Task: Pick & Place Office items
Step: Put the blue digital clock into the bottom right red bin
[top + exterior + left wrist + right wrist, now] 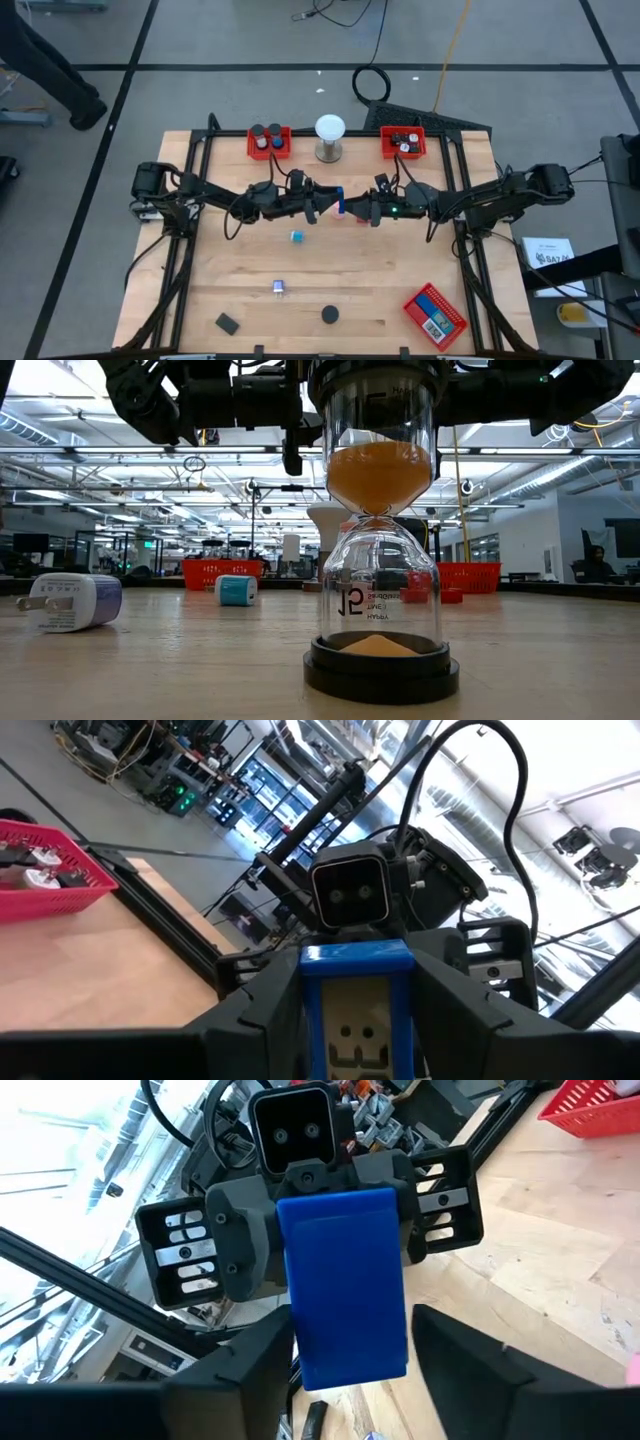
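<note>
A flat blue office item with a display on one face hangs in the air over the table's middle, between both arms. My left gripper comes from the left and is shut on it. My right gripper comes from the right and is open. Its fingers stand on either side of the item's plain blue back; whether they touch it does not show. Loose on the table lie a small blue cube, a white and blue plug, a black block and an hourglass. My left gripper pinches the blue item by its two long side edges, one finger on each. The fingers come level from the table's left. The item is lifted clear of the table, with its display face toward my left wrist.
Two red trays with small items in them stand at the far edge, with the white globe between them. A third red tray lies at the near right. The hourglass stands close in front of the low camera.
</note>
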Available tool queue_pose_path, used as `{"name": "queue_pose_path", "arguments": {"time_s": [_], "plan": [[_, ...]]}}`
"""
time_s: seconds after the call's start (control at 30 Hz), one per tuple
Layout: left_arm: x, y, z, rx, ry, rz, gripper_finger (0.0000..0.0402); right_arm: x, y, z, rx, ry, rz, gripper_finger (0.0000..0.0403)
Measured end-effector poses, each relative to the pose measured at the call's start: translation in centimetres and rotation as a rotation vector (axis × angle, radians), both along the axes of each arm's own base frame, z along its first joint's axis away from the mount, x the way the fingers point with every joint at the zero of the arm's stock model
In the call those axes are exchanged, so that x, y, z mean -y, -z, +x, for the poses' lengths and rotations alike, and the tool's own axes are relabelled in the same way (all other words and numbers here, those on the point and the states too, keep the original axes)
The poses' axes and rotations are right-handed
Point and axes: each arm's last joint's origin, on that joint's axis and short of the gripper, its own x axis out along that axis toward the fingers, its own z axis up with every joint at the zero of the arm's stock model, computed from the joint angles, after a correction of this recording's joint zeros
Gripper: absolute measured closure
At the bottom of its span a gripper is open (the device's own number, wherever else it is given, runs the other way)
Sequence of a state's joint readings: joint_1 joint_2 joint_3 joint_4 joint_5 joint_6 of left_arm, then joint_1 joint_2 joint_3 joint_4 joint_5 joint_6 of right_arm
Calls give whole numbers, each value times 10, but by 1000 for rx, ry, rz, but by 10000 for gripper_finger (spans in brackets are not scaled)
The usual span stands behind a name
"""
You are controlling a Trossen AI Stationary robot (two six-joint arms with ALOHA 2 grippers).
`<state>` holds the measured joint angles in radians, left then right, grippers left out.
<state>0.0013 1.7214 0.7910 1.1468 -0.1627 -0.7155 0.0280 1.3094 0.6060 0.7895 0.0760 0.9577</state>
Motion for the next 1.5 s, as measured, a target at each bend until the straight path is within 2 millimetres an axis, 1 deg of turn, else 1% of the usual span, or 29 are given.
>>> {"name": "queue_pose_path", "arguments": {"time_s": [0.13,0.27,0.33,0.43,0.53,0.6,0.67,0.77,0.83,0.97,1.07,1.2,1.3,1.43,1.5], "plan": [[0,0,0,-1,-5,0,243,0,0,0,1,-1,-4,241],[0,0,0,0,-5,-3,243,0,0,0,3,-1,-2,247],[0,0,0,1,-3,-11,243,0,0,0,2,-1,2,235],[0,1,0,-6,3,-41,243,0,2,0,-18,-3,22,203],[0,6,1,-42,-2,-94,243,-1,4,-4,-86,-57,9,171],[1,11,2,-90,3,-119,243,-2,5,-9,-153,-82,4,158],[5,19,2,-173,7,-128,243,-2,6,-19,-238,-96,-1,152],[14,33,2,-334,27,-126,243,-3,4,-36,-343,-112,-2,157],[21,35,7,-452,52,-103,243,-5,-1,-48,-380,-122,-20,168],[38,29,21,-740,107,72,243,-6,-11,-72,-408,-135,-41,201],[49,29,39,-878,166,209,243,-5,-18,-86,-400,-134,-60,230],[61,41,73,-939,284,304,243,-4,-25,-98,-371,-117,-105,262],[62,46,95,-963,339,336,243,-3,-29,-103,-351,-118,-129,279],[55,42,115,-976,377,369,243,-3,-31,-106,-334,-122,-145,290],[53,46,122,-980,412,357,243,-3,-31,-107,-333,-124,-156,293]]}}
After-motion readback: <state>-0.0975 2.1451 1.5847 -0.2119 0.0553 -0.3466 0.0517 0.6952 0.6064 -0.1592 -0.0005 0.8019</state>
